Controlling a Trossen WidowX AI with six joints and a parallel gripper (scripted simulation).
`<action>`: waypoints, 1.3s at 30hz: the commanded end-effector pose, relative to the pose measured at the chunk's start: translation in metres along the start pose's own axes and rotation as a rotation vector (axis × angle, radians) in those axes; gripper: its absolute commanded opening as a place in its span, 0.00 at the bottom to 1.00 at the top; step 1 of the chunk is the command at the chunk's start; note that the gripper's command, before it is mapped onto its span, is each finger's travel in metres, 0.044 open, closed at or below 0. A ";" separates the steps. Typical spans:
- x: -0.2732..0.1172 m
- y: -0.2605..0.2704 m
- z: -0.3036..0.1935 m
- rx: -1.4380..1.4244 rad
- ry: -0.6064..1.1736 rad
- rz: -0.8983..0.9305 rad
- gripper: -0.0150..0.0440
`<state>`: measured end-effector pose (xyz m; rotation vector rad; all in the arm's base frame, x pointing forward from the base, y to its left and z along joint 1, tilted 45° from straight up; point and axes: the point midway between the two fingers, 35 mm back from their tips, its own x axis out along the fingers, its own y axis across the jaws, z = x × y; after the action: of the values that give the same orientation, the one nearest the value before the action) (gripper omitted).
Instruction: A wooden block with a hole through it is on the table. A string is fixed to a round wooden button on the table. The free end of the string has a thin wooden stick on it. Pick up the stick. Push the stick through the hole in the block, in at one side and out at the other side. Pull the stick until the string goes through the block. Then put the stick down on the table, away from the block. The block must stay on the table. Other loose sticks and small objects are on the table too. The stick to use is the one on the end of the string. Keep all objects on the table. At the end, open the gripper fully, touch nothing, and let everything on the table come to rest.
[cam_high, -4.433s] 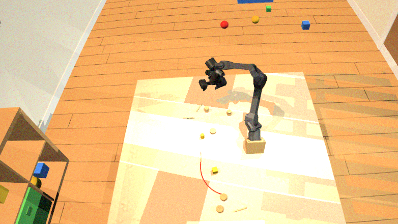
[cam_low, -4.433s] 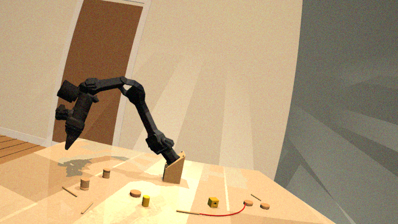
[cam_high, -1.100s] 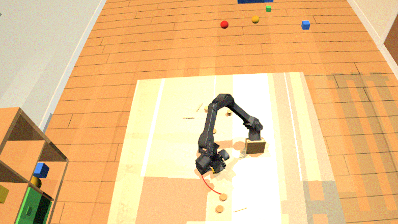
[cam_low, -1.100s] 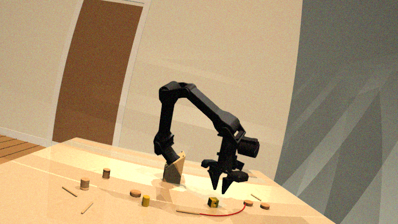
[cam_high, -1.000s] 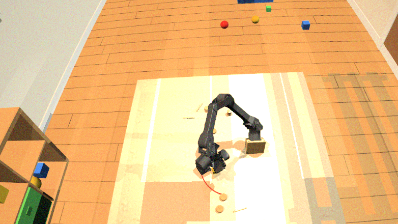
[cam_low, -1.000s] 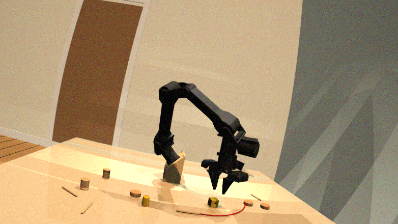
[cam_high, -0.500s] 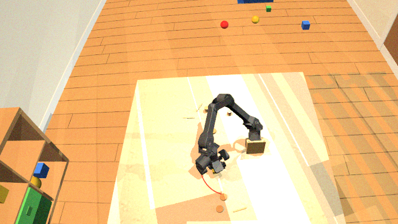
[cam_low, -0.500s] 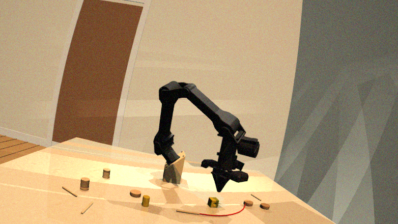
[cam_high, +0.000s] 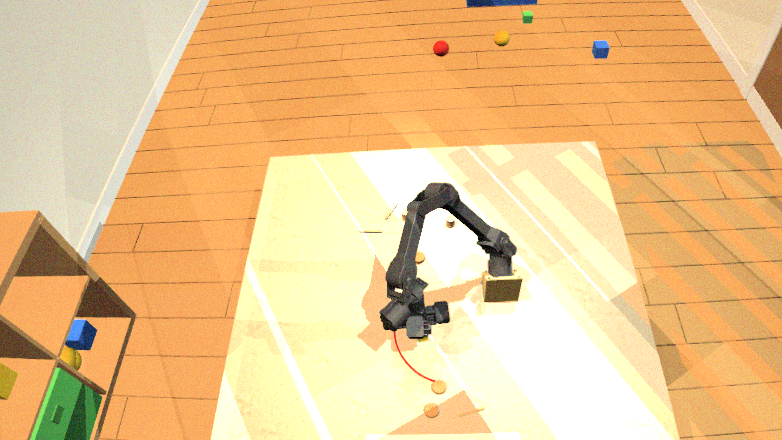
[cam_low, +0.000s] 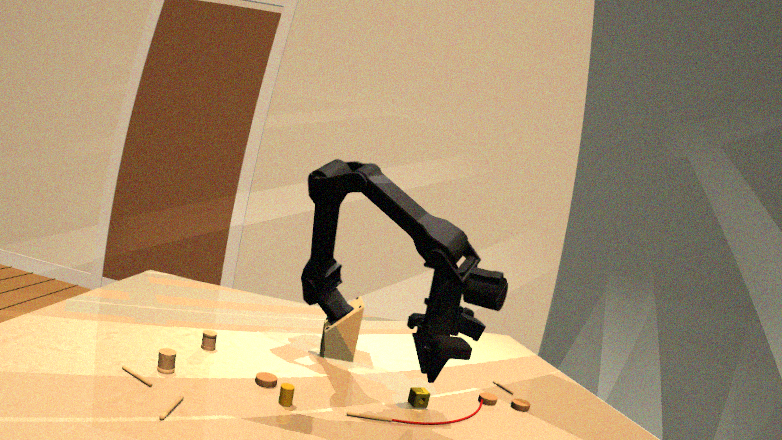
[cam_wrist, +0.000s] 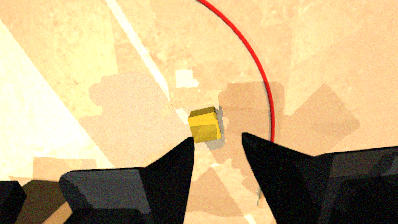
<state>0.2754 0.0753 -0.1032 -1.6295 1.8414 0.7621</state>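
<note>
The black two-fingered pincer (cam_high: 425, 329) (cam_low: 426, 376) (cam_wrist: 217, 139) is held above the bench (cam_high: 306, 229) (cam_low: 71, 394) (cam_wrist: 145, 25), pointed down, fingers partway apart w/ nothing gripped, just above the small yellow holed block (cam_low: 418, 397) (cam_wrist: 204, 125). Nearby, the thin tan wooden stick (cam_low: 369, 417) is laid flat on the bench, joined to the curved red string (cam_high: 407, 363) (cam_low: 437, 423) (cam_wrist: 260, 65), whose other end is fixed at a round brown wooden button (cam_high: 438, 386) (cam_low: 487, 398). Farther out, a yellow cylinder (cam_low: 286, 394), loose tan sticks (cam_high: 370, 231) (cam_low: 171, 408) & two brown cylinders, approx. upright, are seen.
</note>
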 end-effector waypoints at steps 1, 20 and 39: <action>-0.002 -0.013 -0.012 0.534 -0.002 -0.005 0.74; -0.003 -0.048 -0.052 2.148 -0.010 -0.017 1.00; -0.002 -0.067 -0.082 3.278 -0.029 -0.034 1.00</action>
<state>0.3195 0.0287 -0.0679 0.1748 1.0922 -1.2831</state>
